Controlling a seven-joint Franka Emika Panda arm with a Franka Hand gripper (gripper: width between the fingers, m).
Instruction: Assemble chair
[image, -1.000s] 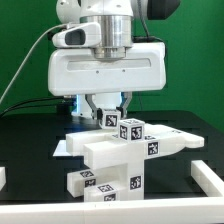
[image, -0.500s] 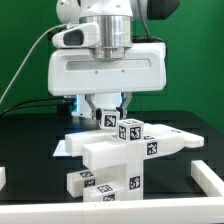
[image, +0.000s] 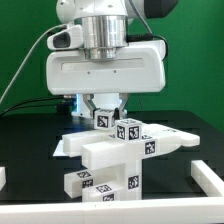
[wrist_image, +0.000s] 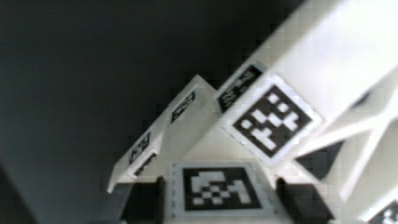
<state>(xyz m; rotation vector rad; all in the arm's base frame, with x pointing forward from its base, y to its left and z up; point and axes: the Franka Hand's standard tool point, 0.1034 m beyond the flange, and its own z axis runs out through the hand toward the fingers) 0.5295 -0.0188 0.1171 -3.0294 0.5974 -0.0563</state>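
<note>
Exterior view: we see bright, even light from above; white chair (image: 118, 160) near overexposed, surface detail washed out. Soft shadows under its overhanging slabs on black table (image: 30, 140). Blue glow under robot arm (image: 105, 60), behind fingers. Picture low resolution, slightly soft. Wrist view: we find it dim, blurred; marker tags (wrist_image: 270, 115) smeared, close parts out of focus.
</note>
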